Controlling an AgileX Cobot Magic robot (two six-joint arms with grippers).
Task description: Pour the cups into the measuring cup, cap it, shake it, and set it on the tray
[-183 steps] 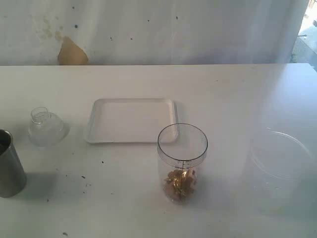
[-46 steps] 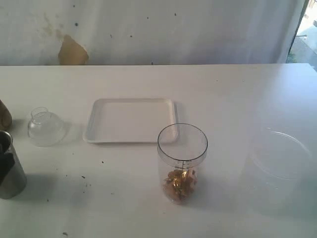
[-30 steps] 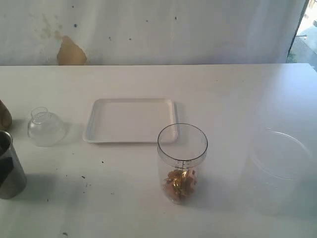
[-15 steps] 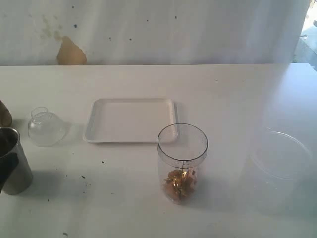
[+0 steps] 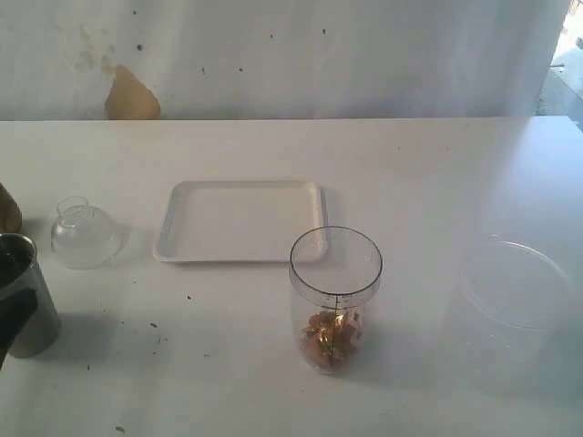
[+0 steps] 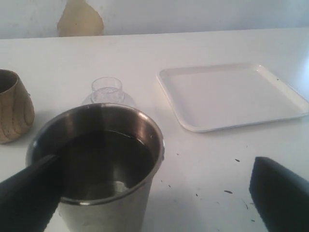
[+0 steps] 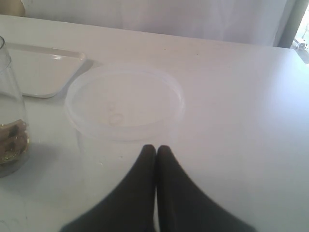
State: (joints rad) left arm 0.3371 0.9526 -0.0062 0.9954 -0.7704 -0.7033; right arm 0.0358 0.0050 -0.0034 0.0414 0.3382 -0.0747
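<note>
The steel tumbler (image 5: 31,293) stands at the table's left edge, dark inside, with the brown wooden cup (image 5: 6,209) behind it. My left gripper (image 6: 155,163) is open wide in front of the tumbler (image 6: 104,169). One finger (image 6: 29,193) lies against its side and the other finger (image 6: 280,193) stands well clear. The measuring cup (image 5: 335,289) stands upright near the middle with brown bits at its bottom. The clear cap (image 5: 84,235) sits left of the white tray (image 5: 241,221). My right gripper (image 7: 156,148) is shut and empty, just short of a wide clear container (image 7: 125,106).
The wide unmarked clear container (image 5: 519,309) stands at the right of the table. Dark specks dot the table in front of the tray. The measuring cup (image 7: 7,121) sits to one side of the right gripper, with the tray (image 7: 34,67) beyond it.
The steel tumbler has shifted a little to the right from where it stood earlier, and a dark finger of my left gripper still shows in front of it. The right gripper has not moved.
</note>
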